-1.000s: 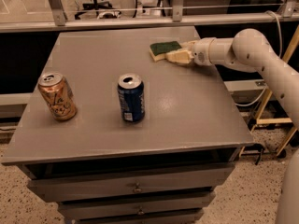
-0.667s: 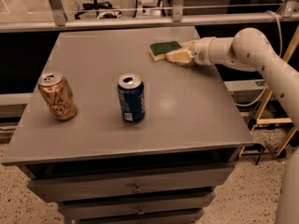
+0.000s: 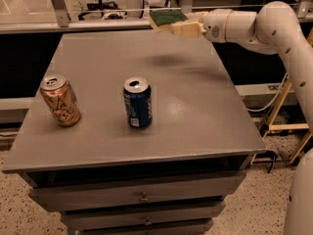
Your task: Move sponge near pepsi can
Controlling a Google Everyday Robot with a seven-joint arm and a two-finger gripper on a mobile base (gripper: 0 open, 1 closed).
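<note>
The sponge (image 3: 166,18), a small wavy-edged block with a dark green scrub top over pale yellow foam, is pinched at one end by the end effector (image 3: 182,27) and held in the air over the far edge of the table (image 3: 205,111) (a soft shadow lies on the grey surface beneath). The pepsi can (image 3: 137,103), dark blue with a silver top, stands upright nearer the front, well apart from the sponge, beside an orange-tan can (image 3: 59,101).
</note>
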